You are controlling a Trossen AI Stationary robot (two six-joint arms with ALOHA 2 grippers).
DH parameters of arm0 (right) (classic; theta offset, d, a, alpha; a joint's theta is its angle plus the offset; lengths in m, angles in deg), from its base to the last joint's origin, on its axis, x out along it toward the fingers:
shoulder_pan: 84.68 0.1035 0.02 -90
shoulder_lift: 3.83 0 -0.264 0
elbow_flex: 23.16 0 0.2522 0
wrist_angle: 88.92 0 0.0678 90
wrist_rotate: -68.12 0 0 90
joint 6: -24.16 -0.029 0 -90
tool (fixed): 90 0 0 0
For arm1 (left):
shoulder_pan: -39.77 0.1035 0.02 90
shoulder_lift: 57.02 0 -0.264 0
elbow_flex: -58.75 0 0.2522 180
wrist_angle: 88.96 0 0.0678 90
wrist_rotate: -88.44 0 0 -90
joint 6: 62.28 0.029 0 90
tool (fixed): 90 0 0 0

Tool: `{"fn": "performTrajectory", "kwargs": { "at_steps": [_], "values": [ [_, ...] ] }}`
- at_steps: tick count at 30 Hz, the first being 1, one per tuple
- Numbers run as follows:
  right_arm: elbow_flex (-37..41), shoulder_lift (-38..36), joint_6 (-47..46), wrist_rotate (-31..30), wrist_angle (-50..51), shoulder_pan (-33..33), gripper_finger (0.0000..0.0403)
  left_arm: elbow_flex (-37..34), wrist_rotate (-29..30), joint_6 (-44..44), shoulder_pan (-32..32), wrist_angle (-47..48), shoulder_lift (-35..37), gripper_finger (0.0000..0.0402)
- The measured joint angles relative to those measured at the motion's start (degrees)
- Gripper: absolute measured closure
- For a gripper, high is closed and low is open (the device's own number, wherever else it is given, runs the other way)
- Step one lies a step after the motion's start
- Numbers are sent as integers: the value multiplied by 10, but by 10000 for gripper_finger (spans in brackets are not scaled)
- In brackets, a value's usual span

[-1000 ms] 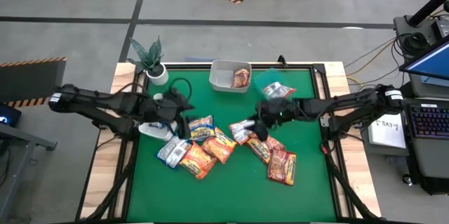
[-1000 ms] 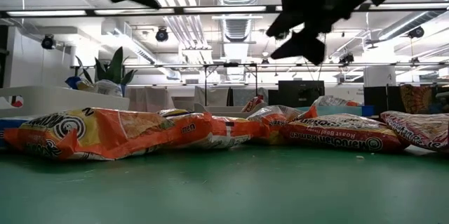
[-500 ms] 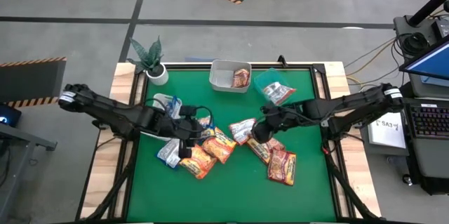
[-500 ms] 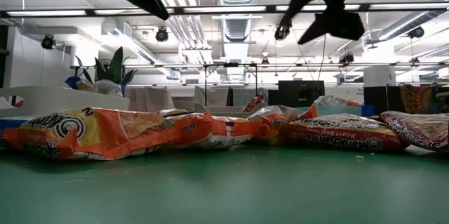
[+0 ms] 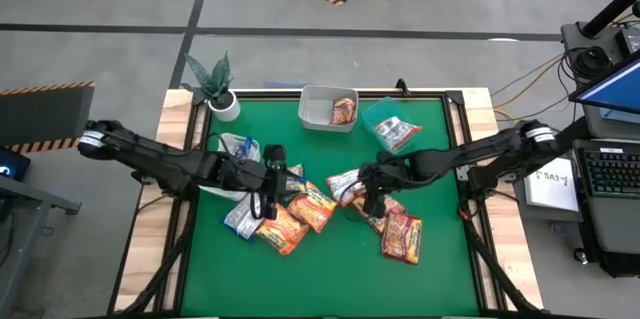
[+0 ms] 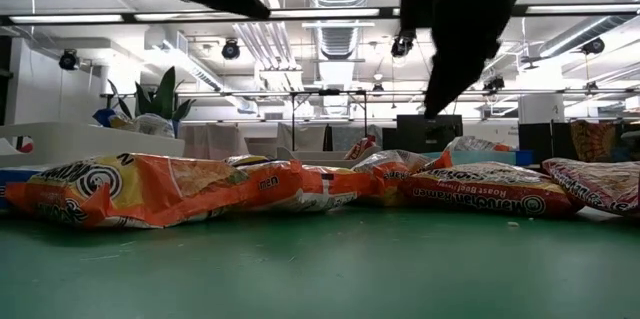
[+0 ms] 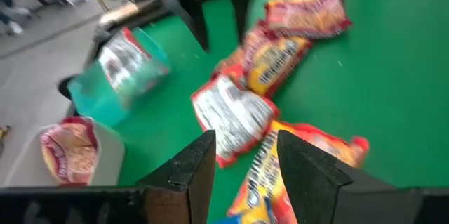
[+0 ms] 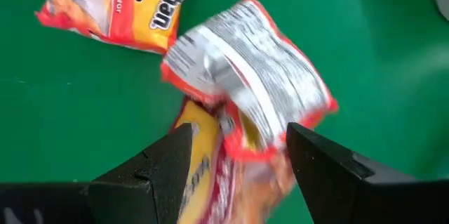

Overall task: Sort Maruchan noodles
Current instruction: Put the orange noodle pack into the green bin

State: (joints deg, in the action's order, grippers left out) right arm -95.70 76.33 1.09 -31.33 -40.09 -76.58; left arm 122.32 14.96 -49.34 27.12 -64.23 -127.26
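Green table (image 5: 440, 259) lies under me, and since a moment ago my right gripper (image 5: 368, 202) has come down with fingers wide over the silver-backed packet (image 8: 252, 83) just ahead, while my left gripper (image 5: 271, 197), only partly open, moved over the orange packets (image 5: 295, 214), so both picks are near.

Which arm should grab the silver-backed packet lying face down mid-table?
Right. The right gripper hangs open directly over that packet; the left gripper is partly open above the orange packets, farther off.

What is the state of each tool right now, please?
Left tool: partly open, holding nothing, above the noodle packets.
Right tool: open, empty, over a red-edged packet lying silver side up.
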Motion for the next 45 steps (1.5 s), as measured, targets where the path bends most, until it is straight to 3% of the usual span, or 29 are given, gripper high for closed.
{"fn": "performTrajectory", "kwargs": {
  "at_steps": [8, 19, 22, 30, 39, 45],
  "values": [
    [-1, 87, 127, -41, -112, -8, 184, -43, 0, 16, 31, -84, -1, 267],
    [-1, 142, 212, -30, -138, -59, 192, -54, 8, 8, 81, -137, -3, 267],
    [-1, 144, 223, -10, -144, -83, 224, -55, 20, 1, 97, -146, -11, 267],
    [0, 120, 168, 46, -157, -126, 380, -55, 20, -1, 103, -154, -15, 267],
    [0, 79, 129, 87, -179, -138, 394, -55, 3, 38, 103, -220, -22, 263],
    [7, 47, 108, 95, -183, -154, 394, -56, -7, 76, 111, -225, -22, 231]
  ]
}}
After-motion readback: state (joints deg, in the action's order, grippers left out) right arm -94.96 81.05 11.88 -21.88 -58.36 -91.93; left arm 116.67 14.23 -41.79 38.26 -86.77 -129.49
